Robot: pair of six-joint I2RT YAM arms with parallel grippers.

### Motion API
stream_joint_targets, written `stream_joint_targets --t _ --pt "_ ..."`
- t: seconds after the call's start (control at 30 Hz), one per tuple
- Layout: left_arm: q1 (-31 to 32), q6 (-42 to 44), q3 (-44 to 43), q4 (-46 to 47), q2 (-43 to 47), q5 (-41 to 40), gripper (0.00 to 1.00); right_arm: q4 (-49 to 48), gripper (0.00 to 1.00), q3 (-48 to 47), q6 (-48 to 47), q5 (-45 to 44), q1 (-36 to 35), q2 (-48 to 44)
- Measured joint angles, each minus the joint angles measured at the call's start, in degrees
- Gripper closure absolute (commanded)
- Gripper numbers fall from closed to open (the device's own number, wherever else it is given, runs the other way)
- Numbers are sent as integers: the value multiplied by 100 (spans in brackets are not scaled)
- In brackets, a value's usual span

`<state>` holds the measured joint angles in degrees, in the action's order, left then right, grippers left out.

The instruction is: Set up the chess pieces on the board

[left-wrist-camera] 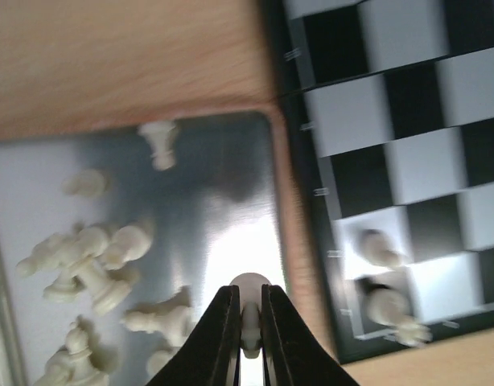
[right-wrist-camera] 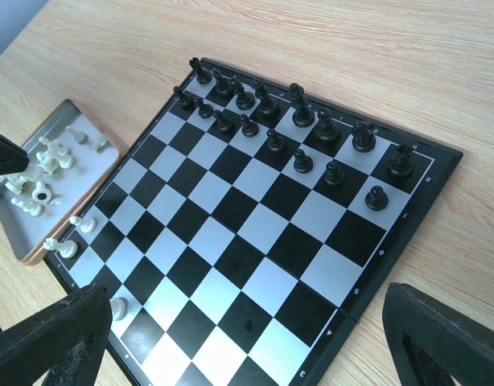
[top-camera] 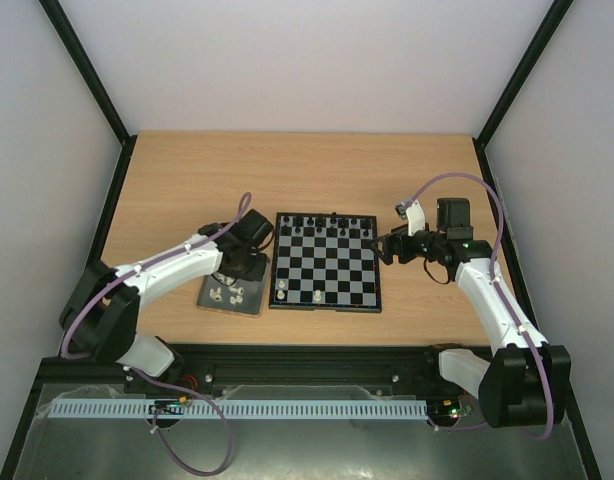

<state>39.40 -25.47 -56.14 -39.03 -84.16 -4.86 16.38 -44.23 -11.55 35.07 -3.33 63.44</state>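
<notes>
My left gripper is shut on a white pawn and holds it above the right part of the grey tray. Several white pieces lie loose in the tray. The board lies right of the tray, with three white pieces on its near-left squares. Black pieces fill its far two rows. My right gripper is open and empty, hovering above the board's right side.
The tray lies against the board's left edge, under my left arm. The wooden table has black frame posts at its corners and white walls around it.
</notes>
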Motion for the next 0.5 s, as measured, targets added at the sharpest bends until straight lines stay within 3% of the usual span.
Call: stream_joint_targets --t 0.23,0.5 --pt "861 87 -634 -33 155 258 97 0 7 0 0 -2 0 0" --pt "1379 87 -796 -76 -442 299 97 0 7 0 0 -4 0 0"
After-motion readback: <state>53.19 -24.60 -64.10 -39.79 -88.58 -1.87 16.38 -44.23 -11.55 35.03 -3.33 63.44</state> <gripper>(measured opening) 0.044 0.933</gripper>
